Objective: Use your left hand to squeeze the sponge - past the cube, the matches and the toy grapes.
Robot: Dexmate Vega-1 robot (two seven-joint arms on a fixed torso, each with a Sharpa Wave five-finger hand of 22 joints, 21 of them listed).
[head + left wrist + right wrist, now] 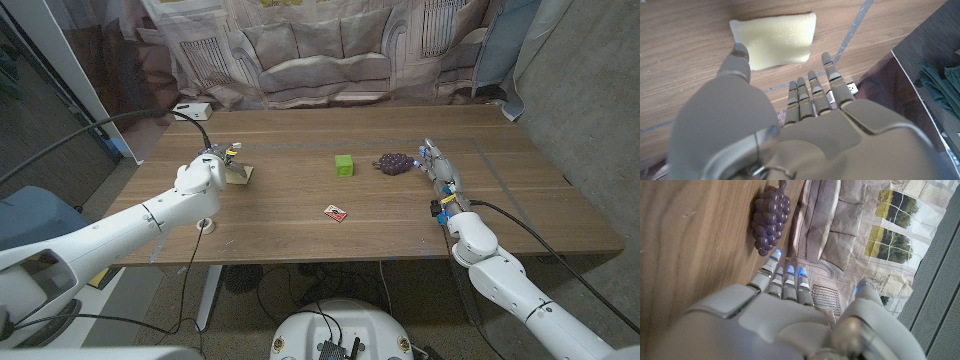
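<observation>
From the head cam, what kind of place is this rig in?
Likely a lab or test room dressed as a living room: a wooden table with loose cables, a printed backdrop showing a sofa, and a bare grey wall.

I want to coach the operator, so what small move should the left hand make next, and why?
Probably lower the left hand a little and close its fingers and thumb around the sponge. In the left wrist view the hand is open just above the sponge, thumb tip at its edge, nothing gripped yet. The cube, matches and toy grapes lie well aside.
</observation>
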